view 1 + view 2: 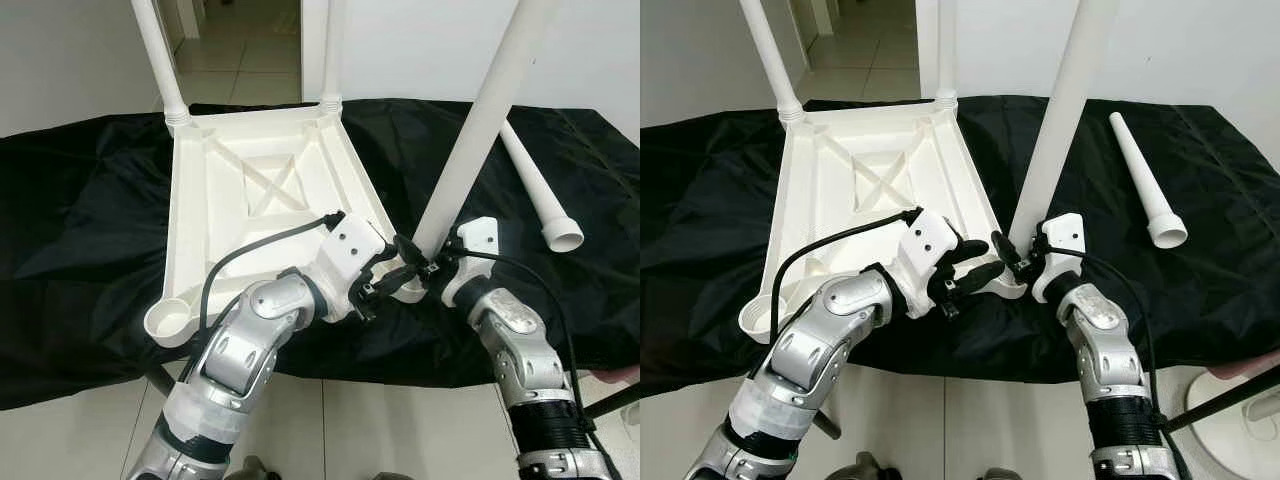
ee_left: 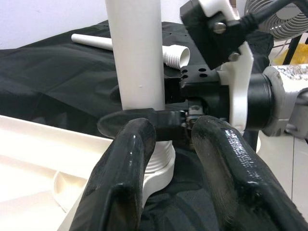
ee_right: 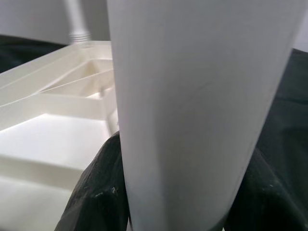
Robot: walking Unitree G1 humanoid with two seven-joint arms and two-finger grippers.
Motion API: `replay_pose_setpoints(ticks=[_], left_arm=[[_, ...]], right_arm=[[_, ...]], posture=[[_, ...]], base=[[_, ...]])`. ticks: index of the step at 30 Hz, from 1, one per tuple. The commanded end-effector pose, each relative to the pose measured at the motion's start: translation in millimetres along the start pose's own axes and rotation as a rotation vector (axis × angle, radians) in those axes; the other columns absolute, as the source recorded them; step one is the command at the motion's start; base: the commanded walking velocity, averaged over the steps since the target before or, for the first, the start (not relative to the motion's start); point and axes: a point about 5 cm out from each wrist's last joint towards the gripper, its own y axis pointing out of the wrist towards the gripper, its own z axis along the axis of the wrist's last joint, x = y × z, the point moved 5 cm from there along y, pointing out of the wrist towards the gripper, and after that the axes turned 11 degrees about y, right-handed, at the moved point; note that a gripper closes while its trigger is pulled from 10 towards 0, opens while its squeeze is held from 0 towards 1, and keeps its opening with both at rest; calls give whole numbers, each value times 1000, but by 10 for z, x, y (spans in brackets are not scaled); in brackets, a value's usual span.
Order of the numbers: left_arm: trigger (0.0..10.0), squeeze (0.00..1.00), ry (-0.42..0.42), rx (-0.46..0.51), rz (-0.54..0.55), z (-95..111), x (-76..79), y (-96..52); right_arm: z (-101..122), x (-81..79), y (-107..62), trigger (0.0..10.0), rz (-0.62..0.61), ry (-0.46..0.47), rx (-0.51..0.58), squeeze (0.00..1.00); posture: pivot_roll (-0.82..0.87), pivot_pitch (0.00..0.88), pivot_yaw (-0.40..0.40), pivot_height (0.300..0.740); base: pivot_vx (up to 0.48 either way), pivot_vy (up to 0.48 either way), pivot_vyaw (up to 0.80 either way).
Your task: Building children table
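While a black cloth (image 1: 90,250) covers the whole work surface, a white plastic tabletop (image 1: 262,190) lies on it upside down, ribbed underside facing up, with two white legs already standing in its far corner sockets: the far left leg (image 1: 158,55) and the far right leg (image 1: 333,50). A third white leg (image 1: 480,125) stands tilted at the near right corner of the tabletop, its threaded lower end seated in the corner socket (image 2: 161,168). The right gripper (image 1: 432,268) is clamped on this leg just above the socket, its black fingers (image 3: 96,192) pressed against either side of the tube. The left gripper (image 1: 385,275) reaches in from the near side beside the same corner, its two fingers (image 2: 127,163) apart and held close to the leg's base without closing on it. A fourth leg (image 1: 537,190) lies loose on the cloth well to the right, flared end toward the robot. The near left corner socket (image 1: 170,322) stands empty
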Motion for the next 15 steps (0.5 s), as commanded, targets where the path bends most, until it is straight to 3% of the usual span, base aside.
replay_pose_setpoints(ticks=[1, 9, 15], left_arm=[[10000, 0, -3, -14, 51, -28, -36, -5], [10000, 0, -2, -15, 57, -42, -33, -14], [10000, 0, 0, -16, 54, -44, -29, -17]], right_arm=[[-182, 61, -25, 10000, -92, 25, -61, 0], [-219, 46, -51, 10000, -418, 87, 13, 0], [-276, -14, -66, 10000, -523, 88, 9, 0]], posture=[[-59, 0, 32, 740], [-54, 0, 25, 740], [-53, 0, 27, 740]], base=[[0, 0, 0], [0, 0, 0], [0, 0, 0]])
